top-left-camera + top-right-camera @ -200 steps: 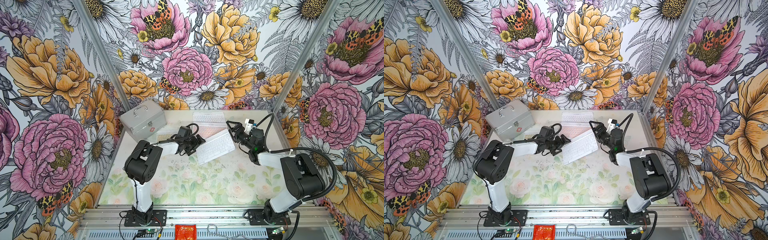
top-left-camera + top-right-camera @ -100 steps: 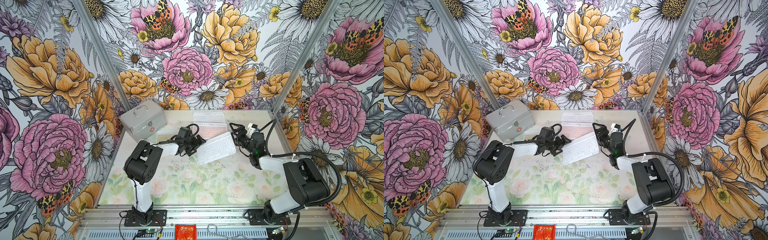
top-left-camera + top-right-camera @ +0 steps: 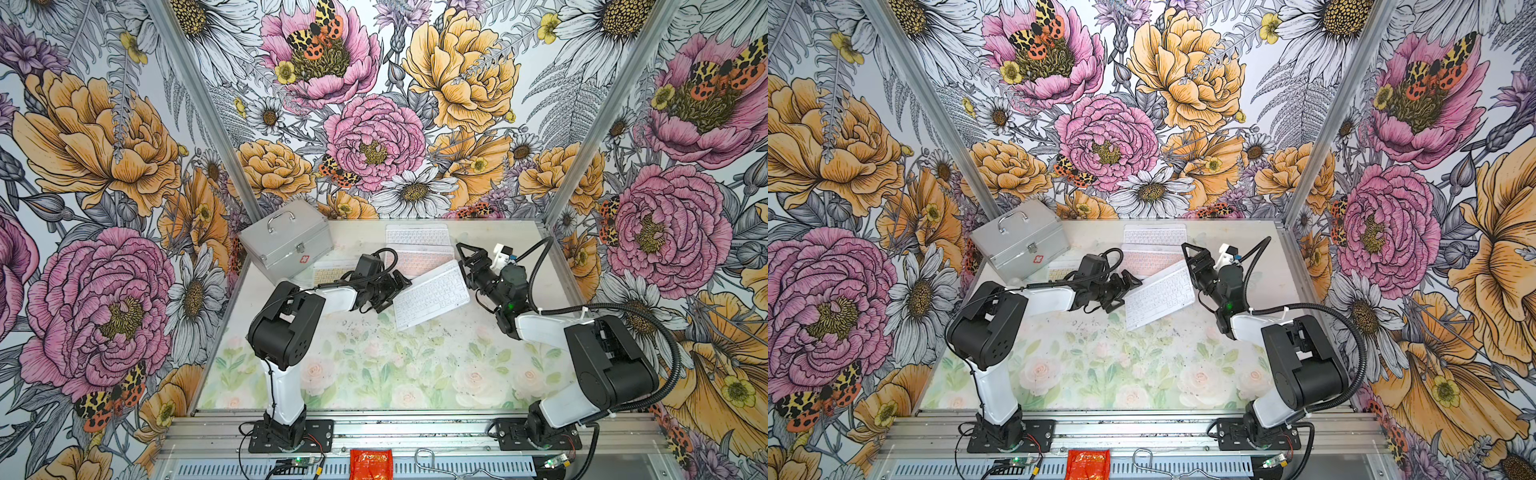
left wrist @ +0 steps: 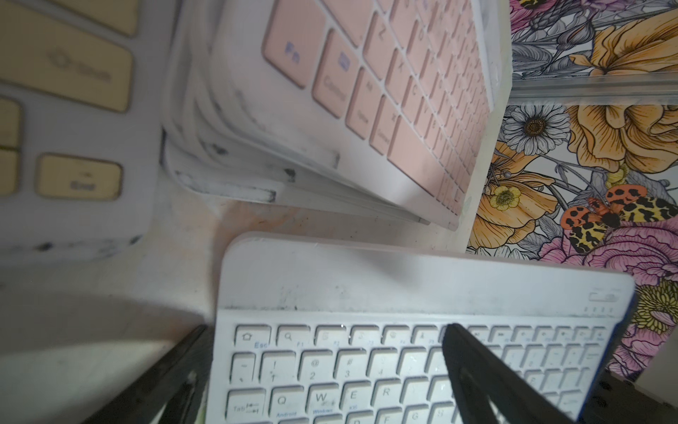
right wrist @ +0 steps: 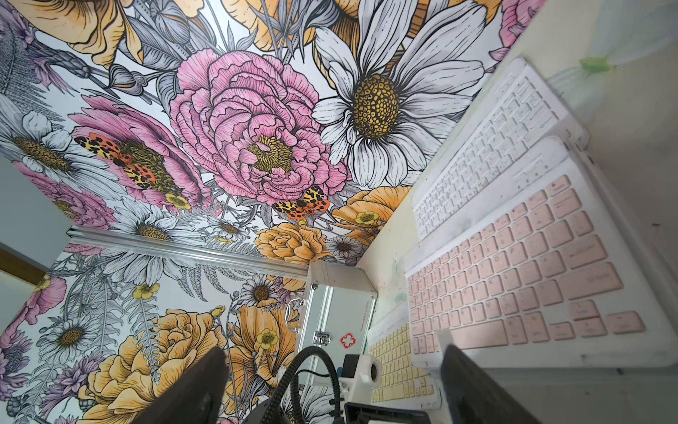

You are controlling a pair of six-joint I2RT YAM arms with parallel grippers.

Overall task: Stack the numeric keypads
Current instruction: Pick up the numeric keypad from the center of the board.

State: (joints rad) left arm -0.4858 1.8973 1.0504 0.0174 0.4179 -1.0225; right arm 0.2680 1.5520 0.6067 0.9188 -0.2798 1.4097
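Jaws on both arms are spread wide, holding nothing. A white keypad (image 3: pixel 431 295) lies crooked beside the pink-topped pile (image 3: pixel 419 259), at the left jaws. The yellow keypad (image 3: pixel 330 275) and far white keypad (image 3: pixel 417 235) are not stacked yet.

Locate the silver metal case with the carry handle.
In a top view the silver metal case sits at the far left corner of the table, with the yellow-keyed keypad lying just to the right of it.
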